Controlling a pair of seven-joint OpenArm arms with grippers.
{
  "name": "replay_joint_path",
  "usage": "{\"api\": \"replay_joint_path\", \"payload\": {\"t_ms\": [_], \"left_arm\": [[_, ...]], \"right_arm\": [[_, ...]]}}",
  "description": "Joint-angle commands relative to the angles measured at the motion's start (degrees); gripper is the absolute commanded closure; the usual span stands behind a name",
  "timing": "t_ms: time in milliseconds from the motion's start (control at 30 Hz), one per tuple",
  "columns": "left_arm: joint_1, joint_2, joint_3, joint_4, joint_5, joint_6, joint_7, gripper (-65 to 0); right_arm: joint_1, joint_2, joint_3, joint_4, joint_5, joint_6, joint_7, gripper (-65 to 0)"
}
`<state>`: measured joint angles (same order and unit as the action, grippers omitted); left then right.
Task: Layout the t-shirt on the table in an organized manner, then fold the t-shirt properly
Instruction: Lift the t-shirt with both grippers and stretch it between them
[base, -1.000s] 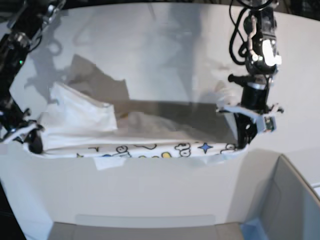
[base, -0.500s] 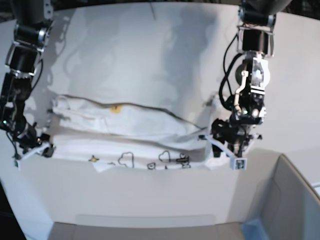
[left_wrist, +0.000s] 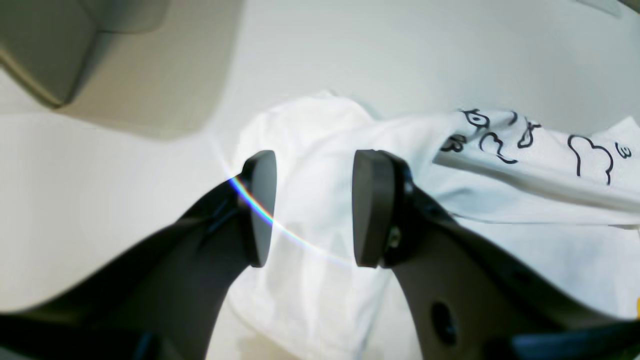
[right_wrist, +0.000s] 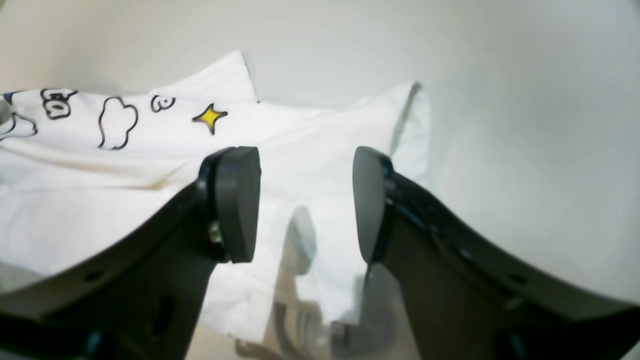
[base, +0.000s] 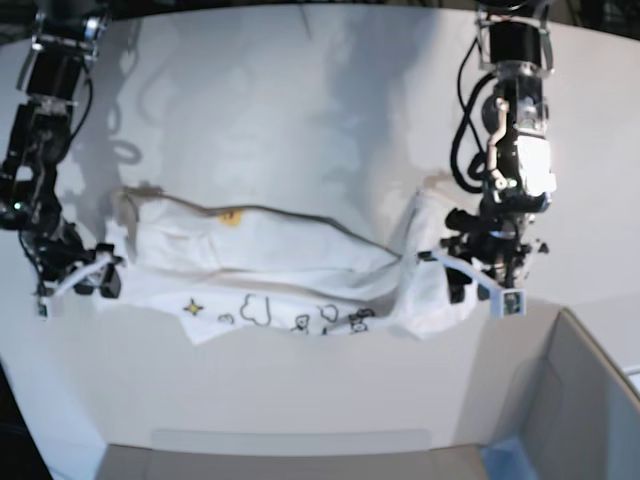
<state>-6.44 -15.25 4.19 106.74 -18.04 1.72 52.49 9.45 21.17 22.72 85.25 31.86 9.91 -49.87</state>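
Observation:
The white t-shirt (base: 270, 250) lies in a loose wide band across the table (base: 300, 100), folded over itself, with cartoon outlines along its near edge. At its right end my left gripper (base: 482, 285) hovers open; in the left wrist view the left gripper (left_wrist: 312, 210) has a wide gap with rumpled t-shirt (left_wrist: 500, 165) cloth lying below it. At the shirt's left end my right gripper (base: 85, 285) is open too. In the right wrist view the right gripper (right_wrist: 305, 200) stands over a corner of the t-shirt (right_wrist: 100, 165), apart from the cloth.
A grey box (base: 590, 400) with a blue corner stands at the near right, close to the left arm, and shows as a grey box (left_wrist: 100, 50) in the left wrist view. A low grey ledge (base: 290, 455) runs along the near edge.
Both grippers have opened and let go of the shirt's ends. The shirt, held stretched a second ago, now rests slack on the table, and both grippers have moved down.

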Motion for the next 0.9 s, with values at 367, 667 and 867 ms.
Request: {"api": "replay_joint_path", "payload": {"t_ms": [367,667,867], "left_arm": [[3.84,-0.27,-2.38,1.44,0.06,-0.35,-1.02,-25.6],[3.84,-0.10,-2.30,1.44,0.06,-0.35,-1.10,-25.6],[3.84,-0.01,-2.30,1.44,0.06,-0.35,-1.19,-25.6]], "right_arm": [[-7.04,-8.82,12.05,0.68,0.63,-4.95,-0.55,-30.1],[-6.51,-9.17,13.81,-0.11,0.89,-4.77,-4.95,-30.1],[-2.38,-8.99,13.81,-5.91,0.89,-4.68,-5.12,-30.1]]}}
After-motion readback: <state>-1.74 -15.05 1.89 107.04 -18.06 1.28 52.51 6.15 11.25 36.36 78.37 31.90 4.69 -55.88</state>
